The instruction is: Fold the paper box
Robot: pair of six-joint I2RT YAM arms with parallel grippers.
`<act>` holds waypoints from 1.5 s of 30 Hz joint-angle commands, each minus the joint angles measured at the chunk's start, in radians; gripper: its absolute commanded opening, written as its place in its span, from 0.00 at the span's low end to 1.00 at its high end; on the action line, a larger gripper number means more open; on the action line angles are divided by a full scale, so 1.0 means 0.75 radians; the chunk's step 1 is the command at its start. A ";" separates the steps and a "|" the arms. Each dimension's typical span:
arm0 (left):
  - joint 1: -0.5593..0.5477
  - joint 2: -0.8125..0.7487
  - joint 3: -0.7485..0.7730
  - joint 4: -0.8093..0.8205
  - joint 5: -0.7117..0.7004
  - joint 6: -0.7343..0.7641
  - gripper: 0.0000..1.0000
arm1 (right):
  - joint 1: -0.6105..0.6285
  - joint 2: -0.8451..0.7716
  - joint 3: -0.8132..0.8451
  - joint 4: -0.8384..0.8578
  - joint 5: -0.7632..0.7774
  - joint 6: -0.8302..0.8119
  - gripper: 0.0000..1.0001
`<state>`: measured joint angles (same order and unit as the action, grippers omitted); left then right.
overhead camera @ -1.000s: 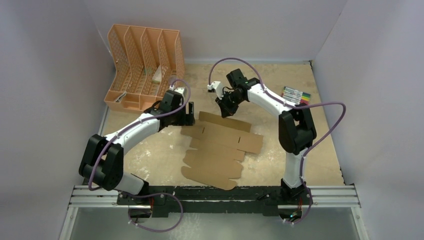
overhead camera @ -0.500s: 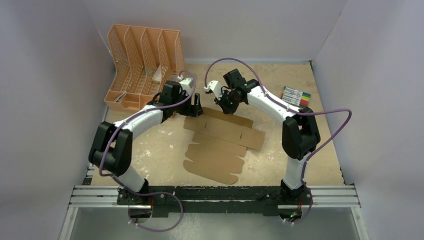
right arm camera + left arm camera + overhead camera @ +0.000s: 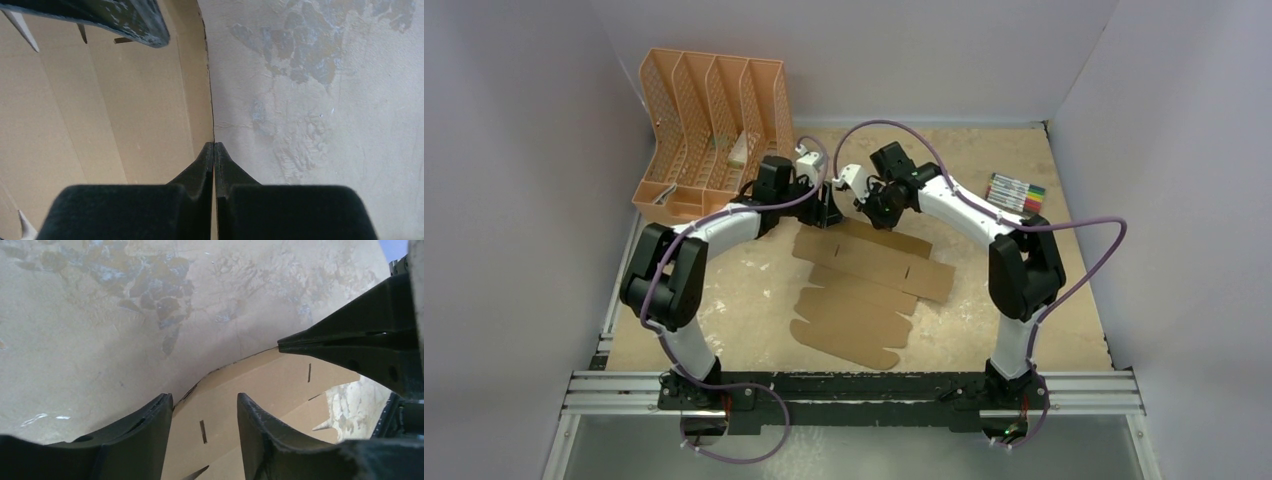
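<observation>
Three walls hem the surface. At the paper box's 12 o'clock edge, the left pincer stands apart and the right pincer is pressed together.

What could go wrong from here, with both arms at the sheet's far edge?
1. The right fingers pinch only the very edge of the paper box, so it could slip free.
2. The left fingers, open astride that edge close by, might crumple or tear it, or bump the right ones.
</observation>
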<state>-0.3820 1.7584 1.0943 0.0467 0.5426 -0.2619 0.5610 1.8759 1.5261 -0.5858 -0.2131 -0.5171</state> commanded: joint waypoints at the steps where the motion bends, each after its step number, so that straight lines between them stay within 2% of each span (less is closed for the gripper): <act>1: -0.015 -0.053 -0.067 0.158 0.095 -0.085 0.48 | 0.006 -0.092 -0.028 0.070 0.053 -0.003 0.00; 6: -0.073 -0.109 -0.111 0.162 0.059 -0.136 0.43 | 0.006 -0.101 -0.045 0.107 0.082 0.008 0.00; 13: -0.133 -0.213 -0.213 0.177 -0.041 -0.263 0.41 | 0.024 -0.112 -0.059 0.149 0.122 0.009 0.00; 19: -0.133 -0.372 -0.334 0.020 -0.408 -0.314 0.43 | 0.054 -0.128 -0.091 0.164 0.162 -0.011 0.00; 24: -0.131 -0.492 -0.444 -0.100 -0.575 -0.377 0.50 | 0.071 -0.143 -0.108 0.177 0.167 -0.011 0.00; 30: -0.129 -0.405 -0.499 -0.034 -0.572 -0.465 0.54 | 0.099 -0.151 -0.137 0.186 0.197 -0.014 0.00; 33: -0.123 -0.322 -0.460 -0.047 -0.510 -0.475 0.54 | 0.109 -0.155 -0.152 0.190 0.201 -0.009 0.00; 45: -0.125 -0.248 -0.456 -0.056 -0.355 -0.508 0.51 | 0.114 -0.176 -0.170 0.241 0.272 -0.007 0.00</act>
<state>-0.4782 1.5608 0.7235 -0.0086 0.2104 -0.6182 0.6415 1.8072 1.4006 -0.4488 -0.0498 -0.5167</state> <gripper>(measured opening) 0.520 0.005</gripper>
